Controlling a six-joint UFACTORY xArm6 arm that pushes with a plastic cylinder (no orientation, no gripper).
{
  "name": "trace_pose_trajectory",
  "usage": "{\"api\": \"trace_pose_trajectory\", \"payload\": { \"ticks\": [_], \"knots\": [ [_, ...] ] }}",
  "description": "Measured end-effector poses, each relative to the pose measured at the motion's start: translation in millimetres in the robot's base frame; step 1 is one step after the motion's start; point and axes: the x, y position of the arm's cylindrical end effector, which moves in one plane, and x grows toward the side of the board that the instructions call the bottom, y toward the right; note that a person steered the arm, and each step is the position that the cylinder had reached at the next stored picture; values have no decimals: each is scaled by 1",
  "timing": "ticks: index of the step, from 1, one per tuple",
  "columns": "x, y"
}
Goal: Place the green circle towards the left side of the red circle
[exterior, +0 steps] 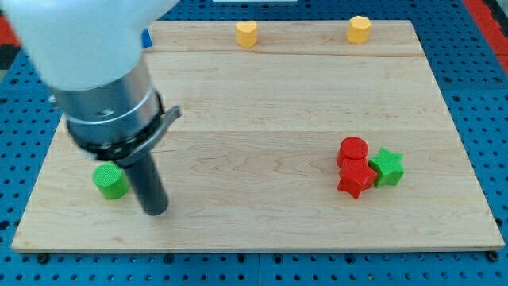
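Observation:
The green circle lies near the board's lower left. My tip rests on the board just to the right of it and slightly lower, a small gap apart. The red circle sits at the right of the board, far from the green circle. A red star touches it from below. A green star sits against both on their right.
A yellow heart-like block and a yellow hexagon sit along the board's top edge. A blue block peeks out behind the arm at top left. The wooden board lies on a blue pegboard.

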Motion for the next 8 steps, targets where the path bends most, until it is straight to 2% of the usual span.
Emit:
{"api": "trace_pose_trajectory", "payload": {
  "ticks": [1, 2, 8],
  "knots": [
    [11, -27],
    [-6, -51],
    [-59, -86]
  ]
}}
